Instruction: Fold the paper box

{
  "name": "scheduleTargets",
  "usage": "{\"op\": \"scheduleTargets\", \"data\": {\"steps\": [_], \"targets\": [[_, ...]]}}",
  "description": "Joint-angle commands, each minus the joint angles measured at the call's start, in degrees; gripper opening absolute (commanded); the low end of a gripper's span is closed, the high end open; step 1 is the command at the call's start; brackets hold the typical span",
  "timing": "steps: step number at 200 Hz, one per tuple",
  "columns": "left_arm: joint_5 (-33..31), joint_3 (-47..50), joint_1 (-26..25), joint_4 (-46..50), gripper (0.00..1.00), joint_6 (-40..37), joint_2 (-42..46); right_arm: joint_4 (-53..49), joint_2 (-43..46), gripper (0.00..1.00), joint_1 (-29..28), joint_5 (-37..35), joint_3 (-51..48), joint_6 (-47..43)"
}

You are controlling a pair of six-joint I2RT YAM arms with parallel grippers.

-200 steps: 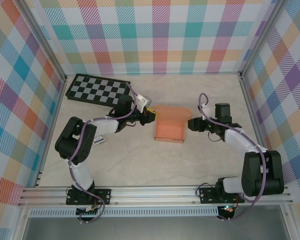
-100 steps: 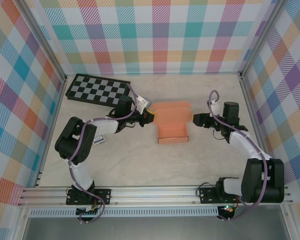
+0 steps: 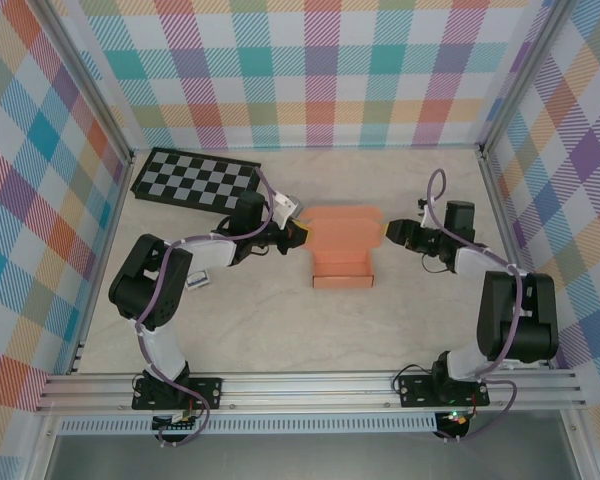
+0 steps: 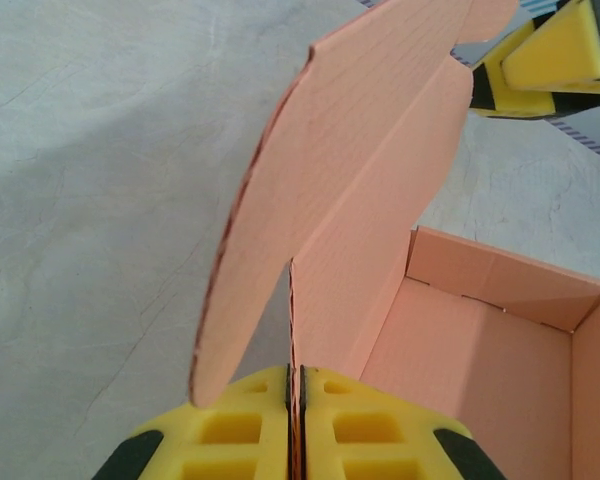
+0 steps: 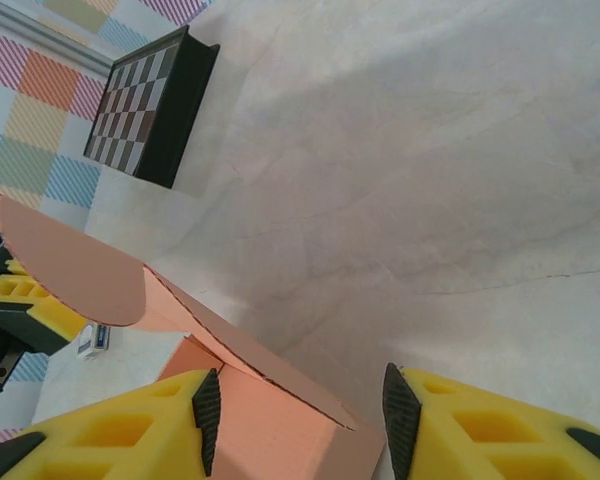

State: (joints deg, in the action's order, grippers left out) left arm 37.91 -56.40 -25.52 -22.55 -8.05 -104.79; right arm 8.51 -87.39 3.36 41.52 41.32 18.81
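Observation:
The salmon-orange paper box [image 3: 343,250] sits mid-table as an open tray with its lid panel raised at the far side. My left gripper [image 3: 302,233] is at the lid's left edge. In the left wrist view its yellow jaws [image 4: 295,400] are shut on the thin card edge of the paper box [image 4: 380,200], whose rounded side flap curls out to the left. My right gripper [image 3: 392,232] is at the lid's right end. In the right wrist view my right gripper [image 5: 298,420] stands open around a corner of the paper box [image 5: 270,425], with a gap on the right-hand side.
A black-and-grey checkerboard [image 3: 195,178] lies at the back left, also seen as the checkerboard [image 5: 145,110] from the right wrist. A small white item [image 3: 196,281] lies by the left arm. Plaid walls and metal rails enclose the marble tabletop [image 3: 280,320].
My left jaws have closed tight on the lid's edge. My right gripper has moved slightly back and outward, and is at the lid's right end. The box shifted slightly.

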Motion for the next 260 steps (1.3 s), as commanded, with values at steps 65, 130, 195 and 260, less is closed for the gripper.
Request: {"op": "scheduleTargets", "data": {"steps": [65, 130, 195, 260], "targets": [[0.42, -2.23, 1.27, 0.62, 0.08, 1.37, 1.68, 0.78, -2.58, 0.45, -6.18, 3.89, 2.36, -4.03], [-6.52, -1.69, 0.06, -4.48, 0.08, 12.18, 1.39, -1.04, 1.16, 0.35, -12.85, -3.84, 2.30, -5.21], [-20.45, 1.32, -6.92, -7.29, 0.07, 18.18, 2.94, 1.07, 3.83, 0.37, -22.31, -24.57, 0.53, -4.34], [-32.07, 3.64, -8.49, -5.48, 0.05, 16.54, 5.68, -0.67, 7.57, 0.53, -21.33, -22.37, -1.14, -4.06]]}}
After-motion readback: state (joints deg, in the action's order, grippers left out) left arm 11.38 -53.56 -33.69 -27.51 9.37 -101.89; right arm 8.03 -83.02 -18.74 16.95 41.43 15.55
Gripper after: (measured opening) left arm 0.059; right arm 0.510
